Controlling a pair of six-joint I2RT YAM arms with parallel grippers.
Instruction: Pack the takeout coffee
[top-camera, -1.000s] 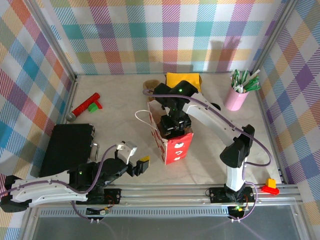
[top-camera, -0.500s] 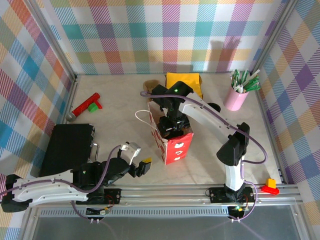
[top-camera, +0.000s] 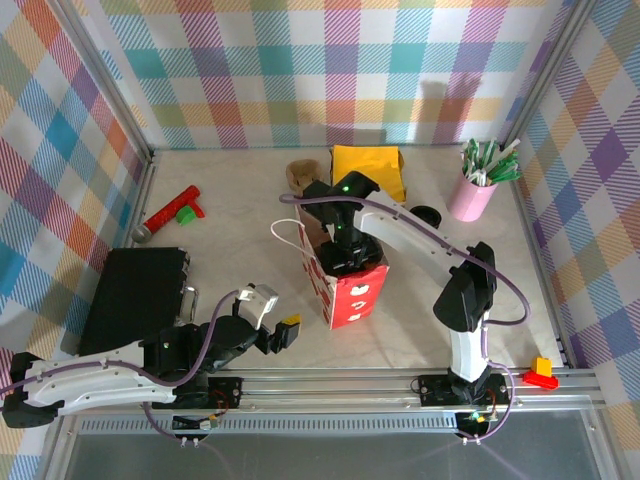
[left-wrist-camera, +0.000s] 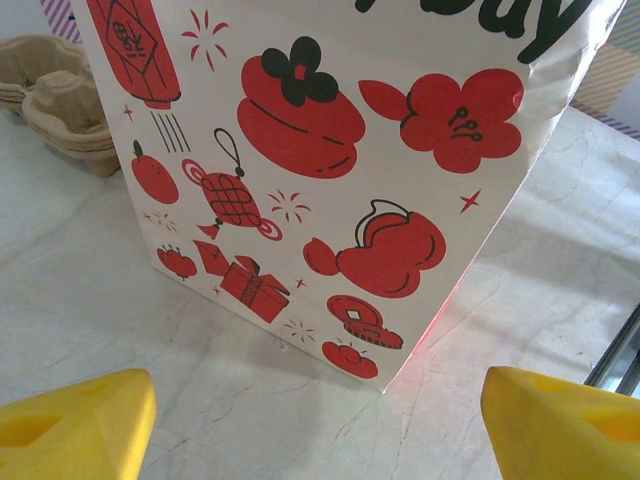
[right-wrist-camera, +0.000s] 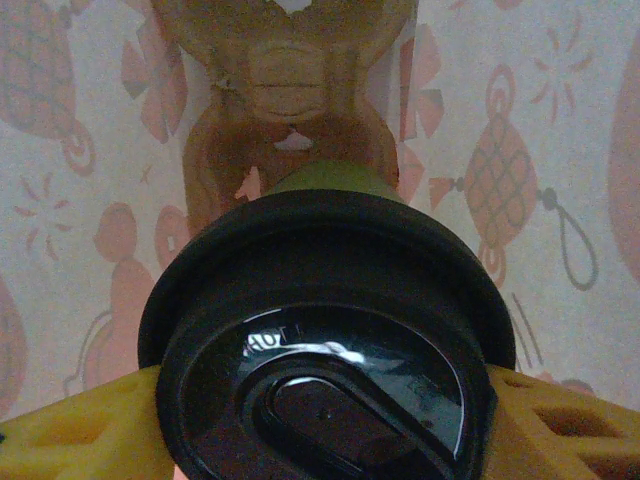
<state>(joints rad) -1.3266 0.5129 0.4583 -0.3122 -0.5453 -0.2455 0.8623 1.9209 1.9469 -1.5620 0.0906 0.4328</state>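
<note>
Right wrist view: right gripper (right-wrist-camera: 320, 410) clamps the takeout coffee (right-wrist-camera: 325, 300) by its sides, down inside the paper bag (top-camera: 355, 295); left gripper (left-wrist-camera: 320, 420) spread wide, empty, facing the bag's printed side

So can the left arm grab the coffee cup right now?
Probably not. The coffee cup is down inside the paper bag, held by the right gripper. The left gripper is open outside, facing the bag's printed side, so that paper wall blocks it.
</note>
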